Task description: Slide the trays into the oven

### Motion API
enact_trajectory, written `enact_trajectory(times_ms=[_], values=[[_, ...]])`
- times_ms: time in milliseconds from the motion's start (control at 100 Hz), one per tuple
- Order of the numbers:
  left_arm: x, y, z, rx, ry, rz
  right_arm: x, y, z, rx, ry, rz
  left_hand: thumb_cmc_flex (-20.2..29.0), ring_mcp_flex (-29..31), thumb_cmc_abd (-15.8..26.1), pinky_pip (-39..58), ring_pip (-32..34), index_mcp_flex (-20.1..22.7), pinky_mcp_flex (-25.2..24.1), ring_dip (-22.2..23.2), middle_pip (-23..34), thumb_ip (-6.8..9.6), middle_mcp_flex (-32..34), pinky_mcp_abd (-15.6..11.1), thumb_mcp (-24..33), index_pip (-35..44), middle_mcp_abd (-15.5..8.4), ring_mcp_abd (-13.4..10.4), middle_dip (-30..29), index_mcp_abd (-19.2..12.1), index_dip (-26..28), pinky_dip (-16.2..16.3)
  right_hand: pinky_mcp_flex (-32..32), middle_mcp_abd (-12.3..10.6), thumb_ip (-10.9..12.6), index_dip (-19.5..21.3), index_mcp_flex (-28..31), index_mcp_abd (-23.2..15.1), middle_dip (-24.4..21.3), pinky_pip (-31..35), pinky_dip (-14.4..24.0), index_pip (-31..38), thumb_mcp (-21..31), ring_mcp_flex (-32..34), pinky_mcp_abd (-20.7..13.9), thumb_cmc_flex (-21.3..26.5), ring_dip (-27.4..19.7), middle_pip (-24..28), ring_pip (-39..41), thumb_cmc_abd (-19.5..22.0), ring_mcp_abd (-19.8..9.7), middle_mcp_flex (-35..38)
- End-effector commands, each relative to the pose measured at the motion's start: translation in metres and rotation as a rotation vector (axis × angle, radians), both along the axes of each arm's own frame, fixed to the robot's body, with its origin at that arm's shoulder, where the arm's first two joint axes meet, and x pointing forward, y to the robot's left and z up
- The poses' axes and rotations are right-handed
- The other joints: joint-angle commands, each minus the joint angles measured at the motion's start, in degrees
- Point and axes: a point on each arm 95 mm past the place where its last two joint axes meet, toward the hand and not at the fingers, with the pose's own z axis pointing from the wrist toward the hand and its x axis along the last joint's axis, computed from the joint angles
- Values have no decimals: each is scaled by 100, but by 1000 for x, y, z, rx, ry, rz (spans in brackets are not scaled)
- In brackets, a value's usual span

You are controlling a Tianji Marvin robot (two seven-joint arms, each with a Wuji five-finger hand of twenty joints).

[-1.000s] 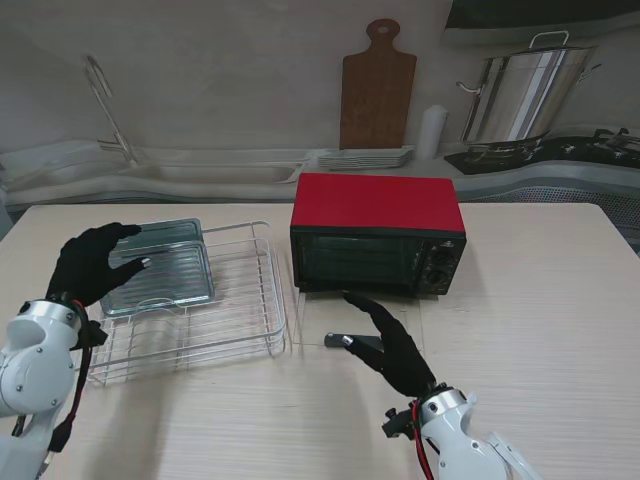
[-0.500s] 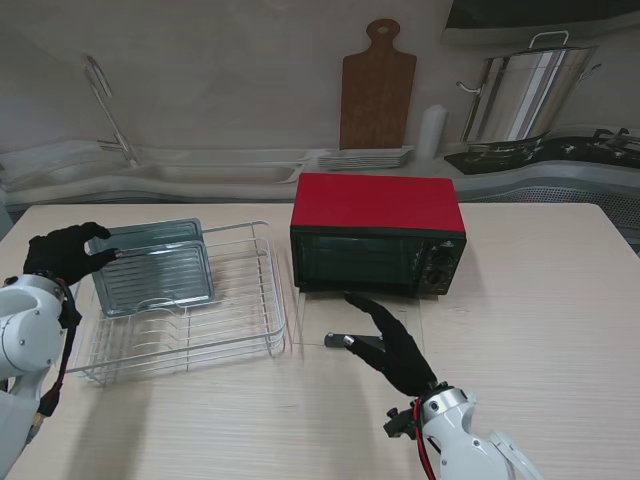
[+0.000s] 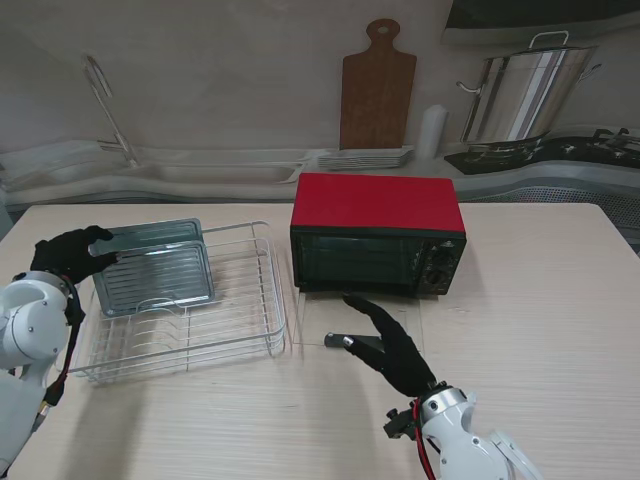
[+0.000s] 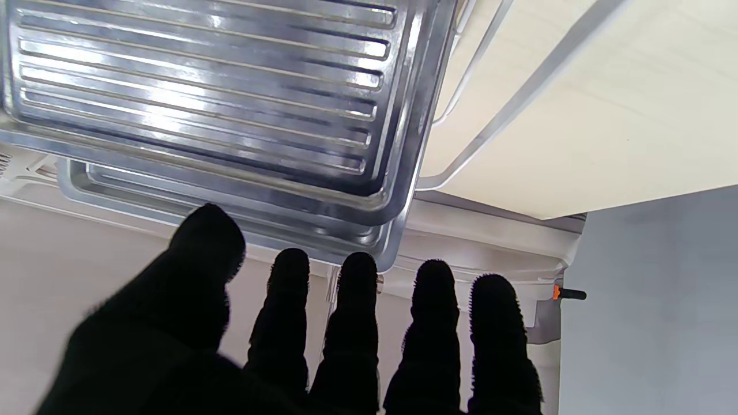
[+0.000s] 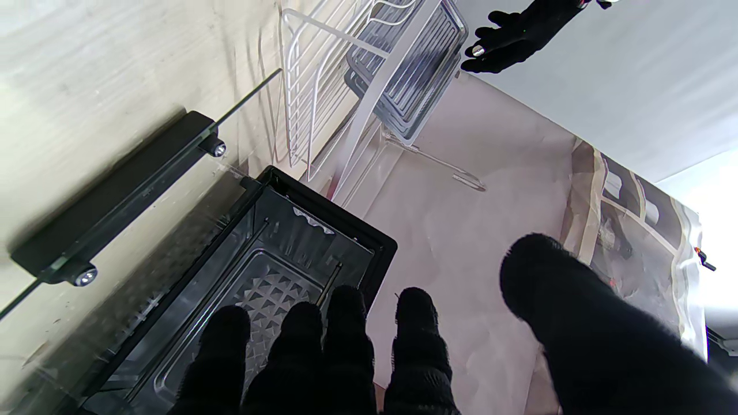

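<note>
Metal trays, two of them, are standing on edge in the wire dish rack (image 3: 190,320) on the left half of the wooden table (image 3: 540,300). The front tray (image 3: 158,277) leans against the back tray (image 3: 150,236), ribbed faces toward me. Red oven (image 3: 378,232) sits just right of the rack, and its glass door (image 3: 362,318) is dropped flat onto the table with the black door handle (image 3: 350,340) at the edge nearest me.

Left hand (image 3: 68,253) is at the upper left corner of the trays. From the stand view the fingertips look like they're at the back tray's rim, but in the left wrist view the fingers (image 4: 357,323) are spread and straight with the tray edge just past the tips, so nothing is gripped. I can't tell if a tip is actually touching the metal; it's really close either way. Thumb (image 4: 196,271) is off to one side of the stacked tray corner, the other four lined up along the rim.

Right hand (image 3: 392,349) is well away from the trays, hovering over the open door with fingers loosely extended, holding nothing. The right wrist view looks straight into the oven cavity (image 5: 271,282), where a patterned floor plate shows, with the fingers (image 5: 346,346) apart in front of it and the rack and trays far off.
</note>
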Motion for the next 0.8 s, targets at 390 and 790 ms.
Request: enact_trajectory(times_ms=[390, 790], values=[[10, 4, -15, -65, 51, 11, -3, 6, -3, -3, 27, 22, 11, -85, 102, -233, -276, 581, -243, -160, -97, 17, -153, 70, -113, 732, -21, -4, 15, -290, 455, -355, -33, -203, -113, -84, -174, -16, -8, 55, 3, 79, -58, -273, -329, -49, -45, 79, -57, 30, -269, -156], [3, -1, -14, -66, 84, -22, -2, 6, -4, 5, 30, 22, 1446, 315, -585, -100, -118, 232, 37, -123, 154, -116, 275, 58, -362, 3065, -125, -21, 98, -602, 2518, -302, -32, -185, -112, -80, -163, -1, 2, 112, 39, 104, -40, -267, -333, -40, -31, 106, -33, 19, -233, -152]])
